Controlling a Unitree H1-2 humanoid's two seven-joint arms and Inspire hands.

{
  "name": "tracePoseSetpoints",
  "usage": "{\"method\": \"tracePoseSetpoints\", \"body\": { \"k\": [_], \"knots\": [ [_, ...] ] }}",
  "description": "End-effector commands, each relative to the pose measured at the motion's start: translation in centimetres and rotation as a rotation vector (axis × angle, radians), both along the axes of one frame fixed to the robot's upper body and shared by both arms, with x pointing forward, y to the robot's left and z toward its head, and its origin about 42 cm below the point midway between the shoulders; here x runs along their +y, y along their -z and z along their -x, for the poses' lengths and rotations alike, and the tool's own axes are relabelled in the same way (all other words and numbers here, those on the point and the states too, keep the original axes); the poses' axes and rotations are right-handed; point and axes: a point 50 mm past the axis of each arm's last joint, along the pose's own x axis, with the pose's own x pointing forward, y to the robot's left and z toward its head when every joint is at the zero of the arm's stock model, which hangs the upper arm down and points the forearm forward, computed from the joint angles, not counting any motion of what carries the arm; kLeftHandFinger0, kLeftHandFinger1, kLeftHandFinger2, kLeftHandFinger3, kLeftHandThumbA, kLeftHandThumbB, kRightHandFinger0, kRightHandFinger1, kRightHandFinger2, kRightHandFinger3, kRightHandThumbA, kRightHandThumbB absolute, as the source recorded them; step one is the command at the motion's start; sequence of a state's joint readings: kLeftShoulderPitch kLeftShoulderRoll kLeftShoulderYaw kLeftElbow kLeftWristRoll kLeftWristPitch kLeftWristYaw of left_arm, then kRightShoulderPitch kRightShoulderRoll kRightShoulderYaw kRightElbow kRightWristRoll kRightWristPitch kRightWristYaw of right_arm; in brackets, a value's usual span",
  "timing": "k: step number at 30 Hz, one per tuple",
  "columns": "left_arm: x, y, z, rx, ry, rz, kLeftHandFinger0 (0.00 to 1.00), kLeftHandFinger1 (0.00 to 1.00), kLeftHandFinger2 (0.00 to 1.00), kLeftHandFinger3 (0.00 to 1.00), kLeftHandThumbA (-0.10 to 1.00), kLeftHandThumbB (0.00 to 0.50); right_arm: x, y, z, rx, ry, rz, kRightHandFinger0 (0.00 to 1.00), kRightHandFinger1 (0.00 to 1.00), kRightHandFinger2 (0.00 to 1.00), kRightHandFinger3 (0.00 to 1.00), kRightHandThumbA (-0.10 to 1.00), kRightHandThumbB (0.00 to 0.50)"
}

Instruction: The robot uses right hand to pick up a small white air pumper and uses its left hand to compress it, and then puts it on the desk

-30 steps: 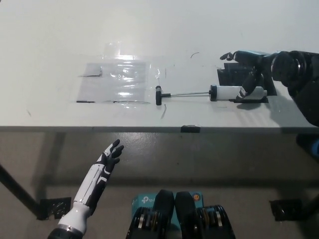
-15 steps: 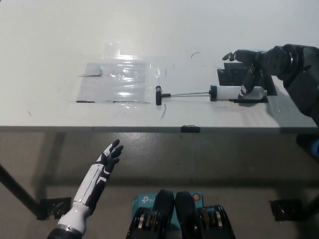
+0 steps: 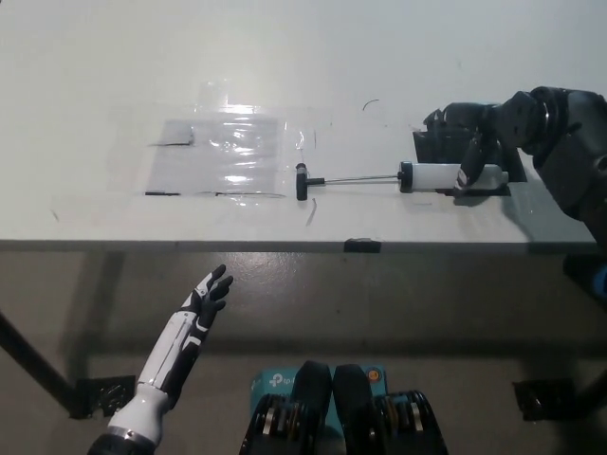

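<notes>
The air pumper (image 3: 417, 177) lies flat on the white desk (image 3: 95, 114), near its front edge on the right side, rod drawn out leftward to the black handle (image 3: 302, 181). Nearest, the left hand (image 3: 202, 305) hangs below the desk edge, fingers spread, holding nothing. Farther back, the right hand (image 3: 469, 137) hovers open over the white barrel's right end, not gripping it yet.

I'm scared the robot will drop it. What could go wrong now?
The black right hand hovers open over only the far end of the small white air pump, so it could tip or slip when lifted. Its long thin rod with the black handle sticks out and might drag across the white desk.
</notes>
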State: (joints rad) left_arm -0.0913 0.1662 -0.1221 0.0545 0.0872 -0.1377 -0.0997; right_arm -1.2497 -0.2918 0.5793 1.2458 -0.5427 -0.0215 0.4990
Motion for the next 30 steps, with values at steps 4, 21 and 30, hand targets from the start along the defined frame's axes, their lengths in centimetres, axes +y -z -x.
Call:
{"method": "tracePoseSetpoints", "body": {
  "k": [4,21,30],
  "knots": [
    [0.4,-1.3,-0.1,-0.065,0.03,-0.009,1.0,1.0,1.0,1.0,1.0,0.175,1.8,-4.8,-1.0,-0.099,-0.047,-0.016,1.0,1.0,1.0,1.0,1.0,0.383],
    [0.5,-1.8,-0.3,-0.069,0.029,-0.015,1.0,1.0,1.0,1.0,1.0,0.191,2.1,-4.9,-1.1,-0.056,-0.023,-0.041,1.0,1.0,1.0,1.0,1.0,0.363],
    [0.5,-1.8,-0.3,-0.071,0.028,-0.013,1.0,1.0,1.0,1.0,1.0,0.198,1.8,-4.1,-1.0,-0.018,-0.019,-0.044,1.0,1.0,1.0,1.0,1.0,0.327]
  ]
}}
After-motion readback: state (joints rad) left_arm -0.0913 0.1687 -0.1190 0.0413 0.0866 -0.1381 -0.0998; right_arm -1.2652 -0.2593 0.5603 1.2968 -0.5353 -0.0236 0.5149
